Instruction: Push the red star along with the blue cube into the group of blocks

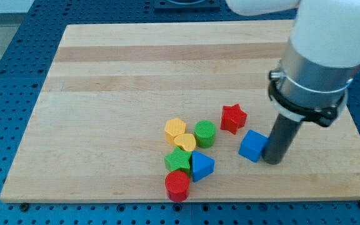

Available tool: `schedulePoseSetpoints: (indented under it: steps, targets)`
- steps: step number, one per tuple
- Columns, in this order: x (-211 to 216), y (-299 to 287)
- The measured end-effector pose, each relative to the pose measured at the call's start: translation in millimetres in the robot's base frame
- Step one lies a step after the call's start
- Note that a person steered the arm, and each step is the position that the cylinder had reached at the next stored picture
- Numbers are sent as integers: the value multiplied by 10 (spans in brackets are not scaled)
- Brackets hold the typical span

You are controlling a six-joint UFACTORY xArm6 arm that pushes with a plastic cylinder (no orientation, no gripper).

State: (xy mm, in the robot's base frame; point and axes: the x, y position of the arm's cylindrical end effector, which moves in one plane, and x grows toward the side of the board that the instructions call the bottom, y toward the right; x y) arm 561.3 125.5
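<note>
The red star (233, 118) lies right of the view's centre. The blue cube (253, 145) lies just below and to the right of it. My tip (272, 160) stands right against the blue cube's right side, touching it or nearly so. To the left is the group of blocks: a yellow hexagon (175, 130), a yellow heart (185, 142), a green cylinder (205, 134), a green star (178, 161), a blue triangle (201, 166) and a red cylinder (177, 185).
The blocks lie on a wooden board (105, 94) set on a blue perforated table (5, 69). The arm's large white and grey body (320, 56) hangs over the board's right side. The board's bottom edge is close below the group.
</note>
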Motion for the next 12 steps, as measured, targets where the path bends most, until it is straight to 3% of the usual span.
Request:
schedulePoseSetpoints:
  steps: [3,4,5,7,8,12]
  targets:
    - [9,-466]
    - [387,81]
    - [271,552]
    - [-1181,462]
    - [-1423,228]
    - [-1134,-496]
